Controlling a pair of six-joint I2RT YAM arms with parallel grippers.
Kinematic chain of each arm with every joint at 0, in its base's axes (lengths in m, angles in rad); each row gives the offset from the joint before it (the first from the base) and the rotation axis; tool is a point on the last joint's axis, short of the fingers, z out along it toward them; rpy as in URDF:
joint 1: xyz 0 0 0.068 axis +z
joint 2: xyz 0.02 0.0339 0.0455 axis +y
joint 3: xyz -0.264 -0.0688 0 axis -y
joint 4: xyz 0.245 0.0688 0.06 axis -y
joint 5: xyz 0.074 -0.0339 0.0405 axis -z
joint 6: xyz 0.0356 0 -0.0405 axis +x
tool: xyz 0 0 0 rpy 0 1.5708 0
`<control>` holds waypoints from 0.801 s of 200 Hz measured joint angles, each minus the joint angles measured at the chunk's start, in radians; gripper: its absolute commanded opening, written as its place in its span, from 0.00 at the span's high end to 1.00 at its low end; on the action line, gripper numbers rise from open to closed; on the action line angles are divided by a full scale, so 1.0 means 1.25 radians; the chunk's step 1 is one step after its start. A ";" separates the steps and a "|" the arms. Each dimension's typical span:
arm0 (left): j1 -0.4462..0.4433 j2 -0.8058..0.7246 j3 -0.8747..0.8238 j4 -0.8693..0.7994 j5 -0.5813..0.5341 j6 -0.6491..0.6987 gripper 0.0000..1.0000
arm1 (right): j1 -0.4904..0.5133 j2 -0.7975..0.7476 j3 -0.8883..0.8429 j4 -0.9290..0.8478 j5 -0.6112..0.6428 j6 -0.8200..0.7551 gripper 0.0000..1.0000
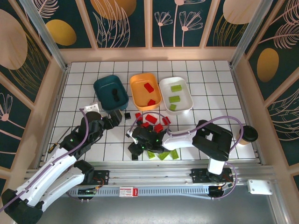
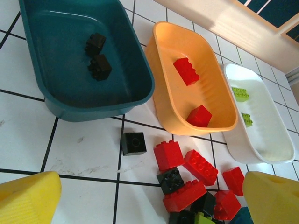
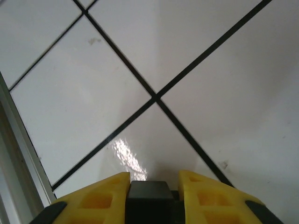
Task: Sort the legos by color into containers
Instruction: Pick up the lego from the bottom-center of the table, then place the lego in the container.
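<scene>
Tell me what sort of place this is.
Probably a robot test cell: a white gridded table boxed in by patterned wall panels, two robot arms bolted to a metal rail, the right gripper holding a black lego, and three sorting tubs.

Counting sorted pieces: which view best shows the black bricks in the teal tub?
Left wrist: close up, two black bricks sit distinct in the teal tub. The top view merges them into one small dark blob.
</scene>
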 measured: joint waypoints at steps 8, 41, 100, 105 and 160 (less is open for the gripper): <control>0.000 -0.012 -0.005 -0.004 -0.002 -0.002 0.01 | -0.011 -0.007 -0.001 0.009 -0.005 -0.001 0.84; 0.000 -0.053 -0.019 -0.013 -0.011 -0.015 0.02 | -0.107 -0.053 0.016 0.054 -0.055 -0.001 0.84; 0.000 -0.069 -0.069 -0.013 -0.010 -0.039 0.01 | -0.266 0.126 0.381 0.089 -0.152 0.005 0.82; 0.000 -0.069 -0.073 -0.013 -0.010 -0.041 0.02 | -0.272 0.151 0.414 0.089 -0.155 0.005 0.82; 0.000 -0.070 -0.095 -0.013 0.008 -0.056 0.01 | -0.305 0.431 0.733 0.007 -0.173 0.035 0.53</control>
